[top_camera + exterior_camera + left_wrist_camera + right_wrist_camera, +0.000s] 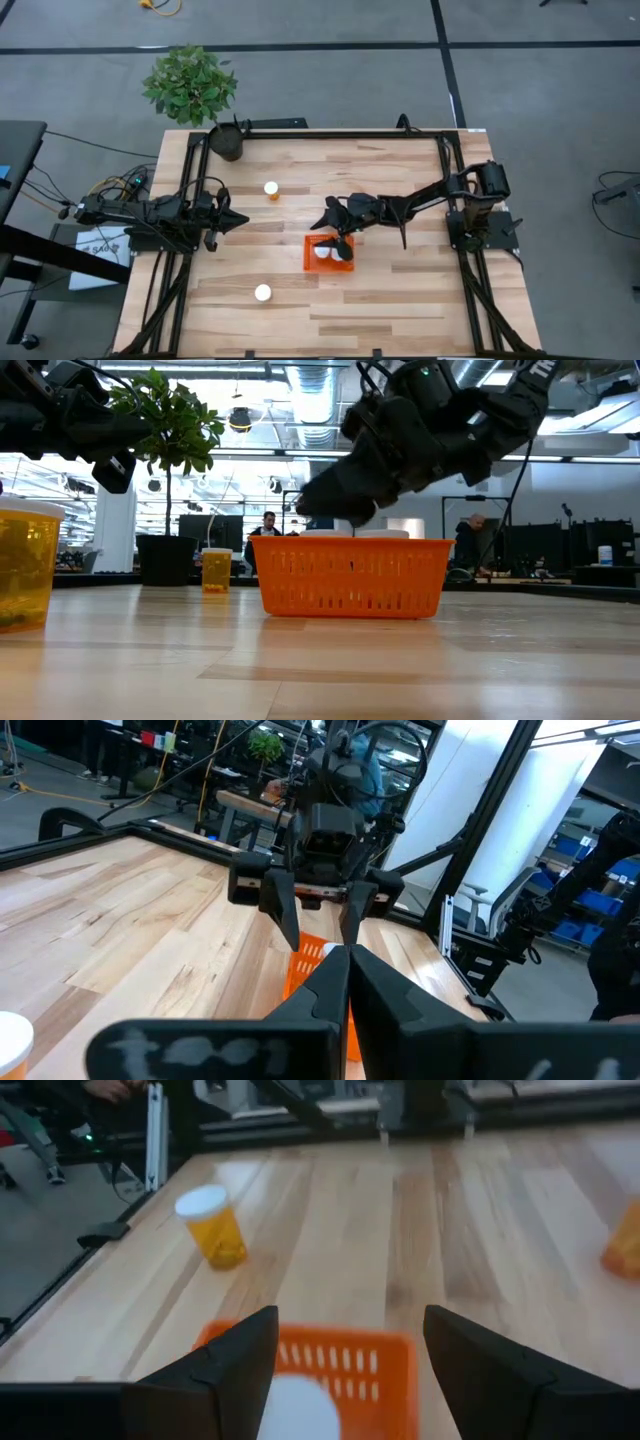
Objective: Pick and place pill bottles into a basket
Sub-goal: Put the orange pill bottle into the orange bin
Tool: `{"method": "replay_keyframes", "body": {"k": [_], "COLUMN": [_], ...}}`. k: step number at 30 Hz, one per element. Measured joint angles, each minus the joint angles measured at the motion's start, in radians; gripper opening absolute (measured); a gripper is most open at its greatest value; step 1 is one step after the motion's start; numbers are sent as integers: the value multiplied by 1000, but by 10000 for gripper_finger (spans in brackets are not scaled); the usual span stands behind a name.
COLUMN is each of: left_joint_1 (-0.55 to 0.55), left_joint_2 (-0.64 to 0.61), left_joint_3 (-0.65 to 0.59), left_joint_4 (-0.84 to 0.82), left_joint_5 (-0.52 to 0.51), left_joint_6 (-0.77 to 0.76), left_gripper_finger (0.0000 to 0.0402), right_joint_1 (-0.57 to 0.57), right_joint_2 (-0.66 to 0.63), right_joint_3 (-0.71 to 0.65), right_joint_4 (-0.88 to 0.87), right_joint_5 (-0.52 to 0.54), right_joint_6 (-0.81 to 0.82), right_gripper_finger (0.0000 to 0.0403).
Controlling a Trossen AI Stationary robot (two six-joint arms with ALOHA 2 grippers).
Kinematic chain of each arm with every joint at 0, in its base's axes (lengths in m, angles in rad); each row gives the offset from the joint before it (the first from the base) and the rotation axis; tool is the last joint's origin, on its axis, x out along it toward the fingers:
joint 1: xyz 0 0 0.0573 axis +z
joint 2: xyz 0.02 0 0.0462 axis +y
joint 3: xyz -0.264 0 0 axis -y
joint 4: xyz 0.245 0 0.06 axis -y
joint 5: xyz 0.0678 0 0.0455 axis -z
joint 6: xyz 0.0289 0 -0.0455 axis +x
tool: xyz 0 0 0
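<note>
Two pill bottles stand loose on the wooden tabletop (400, 190): one (271, 189) toward the potted plant (190, 85), the other (263, 293) near the front edge, both well apart from the orange basket (312, 262). White caps (323, 252) of bottles show inside the basket, and the right pincer (343, 243) hangs just above it with its fingers spread and empty. Over the left side of the tabletop, the left pincer (236, 221) waits with fingers pressed together, gripping nothing.

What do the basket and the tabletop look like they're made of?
The basket: likely molded plastic, given its uniform bright orange and slotted walls. The tabletop: apparently wood, pale joined planks with visible grain and a low sheen.
</note>
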Motion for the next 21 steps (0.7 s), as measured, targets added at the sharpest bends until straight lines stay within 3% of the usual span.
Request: {"method": "replay_keyframes", "body": {"k": [15,21], "left_joint_1": [0,0], "left_joint_2": [0,0], "left_joint_3": [0,0], "left_joint_4": [0,0], "left_joint_5": [0,0], "left_joint_6": [0,0], "left_gripper_finger": [0,0], "right_joint_1": [6,39], "right_joint_2": [-6,-30], "right_joint_3": [300,354], "right_joint_4": [-335,-457], "right_joint_5": [-150,-185], "right_joint_6": [-57,-52], "right_gripper_finger": [245,243]}}
